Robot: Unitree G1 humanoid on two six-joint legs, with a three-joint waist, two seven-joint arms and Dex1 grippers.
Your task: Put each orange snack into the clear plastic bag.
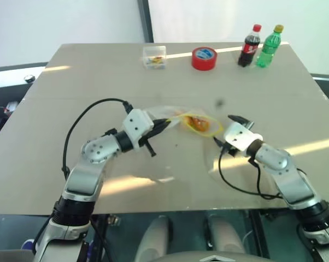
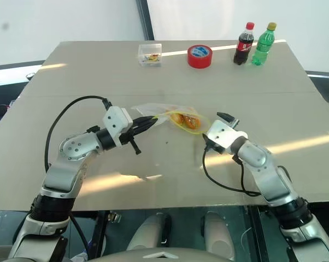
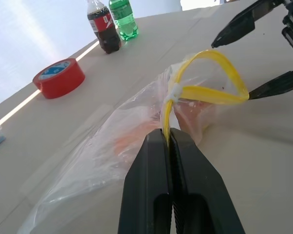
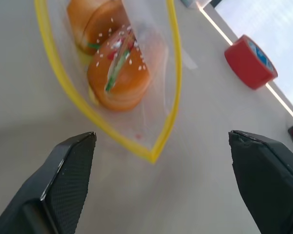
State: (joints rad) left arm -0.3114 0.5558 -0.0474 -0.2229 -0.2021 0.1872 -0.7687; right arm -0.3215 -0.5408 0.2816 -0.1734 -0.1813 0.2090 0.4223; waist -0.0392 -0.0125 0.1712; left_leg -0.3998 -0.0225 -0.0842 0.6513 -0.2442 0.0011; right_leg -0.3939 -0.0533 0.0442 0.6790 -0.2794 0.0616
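Observation:
The clear plastic bag (image 1: 175,113) lies crinkled at the middle of the table, its yellow-rimmed mouth (image 3: 212,73) held wide and facing right. Two orange snacks, shaped like small burgers, sit inside it just behind the mouth: one (image 4: 118,73) in front and the other (image 4: 90,19) behind it. My left gripper (image 3: 170,137) is shut on the bag's yellow strip from the left. My right gripper (image 4: 161,136) stands open just to the right of the bag's mouth, with nothing between its fingers.
Along the table's far edge stand a small clear box (image 1: 154,57), a red tape roll (image 1: 204,58), a cola bottle (image 1: 250,46) and a green bottle (image 1: 269,46). Bare tabletop (image 1: 71,93) lies around the bag.

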